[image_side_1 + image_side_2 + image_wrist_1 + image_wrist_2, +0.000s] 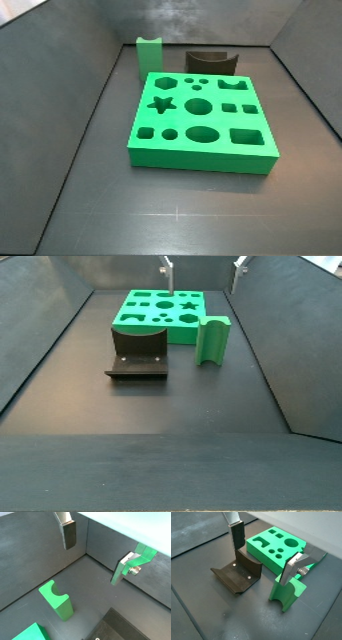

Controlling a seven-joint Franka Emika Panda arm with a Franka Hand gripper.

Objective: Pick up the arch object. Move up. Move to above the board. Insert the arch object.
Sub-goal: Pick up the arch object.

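The arch object (213, 341) is a tall bright-green block with a curved notch in its top end. It stands upright on the dark floor beside the board (158, 311), and shows in both wrist views (57, 602) (288, 593) and at the back in a side view (148, 55). The board is a flat green slab with many cut-outs (201, 120) (274, 547). My gripper (205, 269) is open and empty, high above the arch object and the board's near edge. Its fingers (238, 537) (69, 534) stand wide apart, touching nothing.
The dark fixture (139, 353), with a curved dip in its upright wall, stands a little away from the board's edge beside the arch object (238, 574) (210, 62). Dark grey walls (80, 60) enclose the floor on all sides.
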